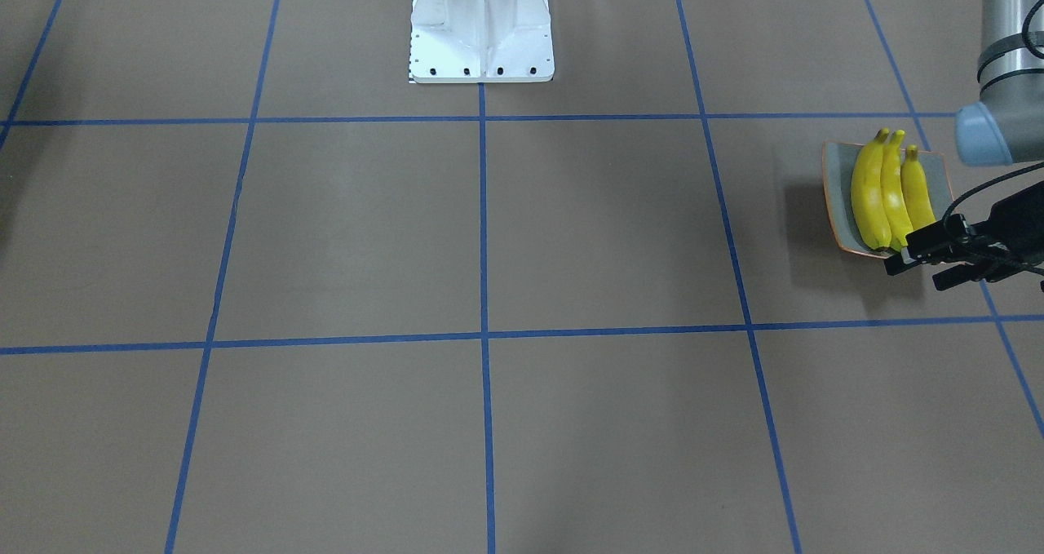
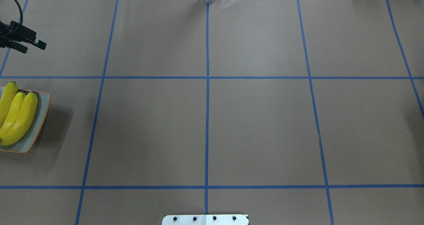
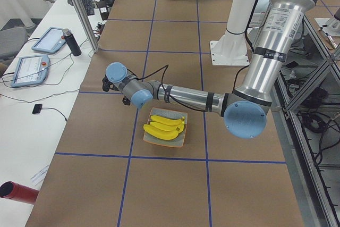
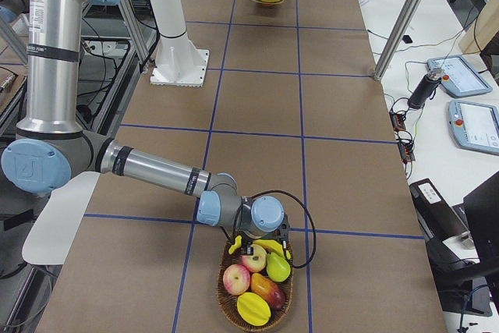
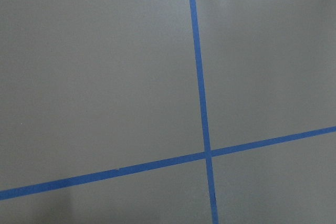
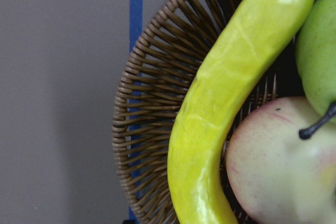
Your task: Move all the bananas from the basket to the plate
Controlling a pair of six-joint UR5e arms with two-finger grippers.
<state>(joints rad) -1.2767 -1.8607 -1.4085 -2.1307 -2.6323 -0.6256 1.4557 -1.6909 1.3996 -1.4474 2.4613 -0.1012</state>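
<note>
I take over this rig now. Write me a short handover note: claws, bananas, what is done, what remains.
Left claw: open, empty, over the brown table near the square grey-green orange-rimmed plate.
Right claw: over the brown wicker basket; partly open.
Done: three glossy yellow bananas lie side by side on the plate.
Remaining: one paler greenish-yellow banana in the basket.

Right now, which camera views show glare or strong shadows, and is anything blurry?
Right wrist view: white glare near the tip of the greenish banana, the close-up slightly soft. Front-facing view: the plate throws a dark shadow on the table. Left wrist view: dim, showing only table and blue tape.
</note>
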